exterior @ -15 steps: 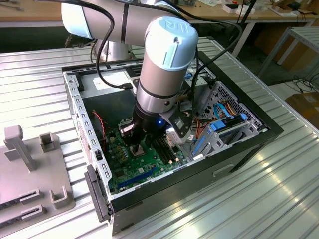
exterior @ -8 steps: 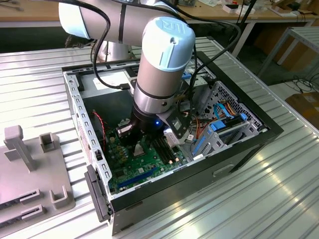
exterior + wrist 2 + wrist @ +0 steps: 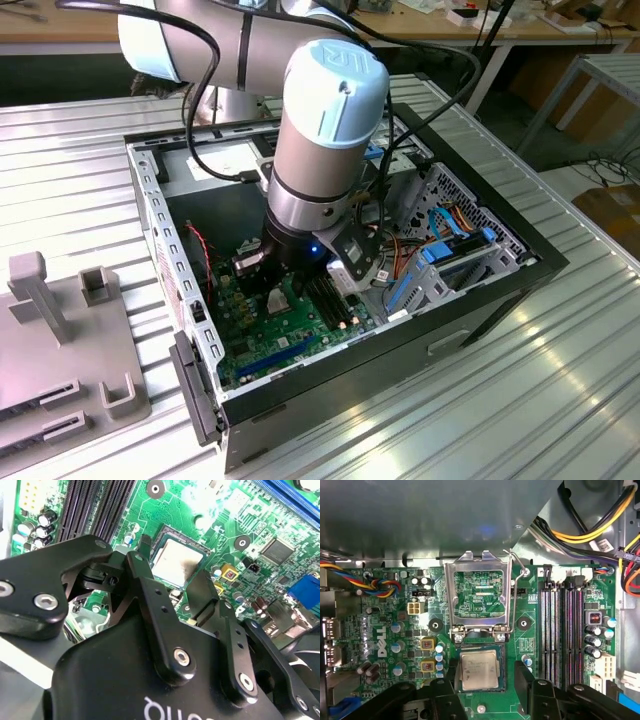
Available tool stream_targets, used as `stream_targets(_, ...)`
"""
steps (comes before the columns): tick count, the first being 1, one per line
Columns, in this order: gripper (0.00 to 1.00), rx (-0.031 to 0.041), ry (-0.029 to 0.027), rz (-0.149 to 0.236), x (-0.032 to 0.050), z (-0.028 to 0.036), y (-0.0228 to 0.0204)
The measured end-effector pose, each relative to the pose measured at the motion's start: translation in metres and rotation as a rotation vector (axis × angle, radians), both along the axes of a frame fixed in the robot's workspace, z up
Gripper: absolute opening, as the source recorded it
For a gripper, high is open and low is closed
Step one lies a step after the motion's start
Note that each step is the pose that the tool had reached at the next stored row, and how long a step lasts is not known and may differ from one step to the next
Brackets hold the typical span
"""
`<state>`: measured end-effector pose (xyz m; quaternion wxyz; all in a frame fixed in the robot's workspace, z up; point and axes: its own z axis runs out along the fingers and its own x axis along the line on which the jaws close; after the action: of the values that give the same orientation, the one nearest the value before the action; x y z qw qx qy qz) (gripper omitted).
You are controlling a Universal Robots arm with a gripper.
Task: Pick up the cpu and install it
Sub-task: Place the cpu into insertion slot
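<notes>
The cpu is a small square chip with a silver-grey top. It lies flat in the socket of the green motherboard and also appears in the second wrist view. My gripper hangs low over it, open, with one black finger on each side of the chip. A narrow gap shows between that finger and the socket edge. The hinged metal socket frame stands folded back, away from the cpu. In the exterior view my gripper is deep inside the computer case, and the cpu shows just below it.
Long black memory slots run beside the socket. Yellow, red and orange cables hang near the case corner, and a drive bay with blue cables sits on the exterior view's right. A grey fixture block stands outside the case.
</notes>
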<state>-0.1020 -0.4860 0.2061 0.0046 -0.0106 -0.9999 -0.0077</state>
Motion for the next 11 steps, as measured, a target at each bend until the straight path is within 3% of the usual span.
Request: stream_targets(11, 0.56, 0.001, -0.0004, 0.004, -0.0012, -0.0005, 0.0001)
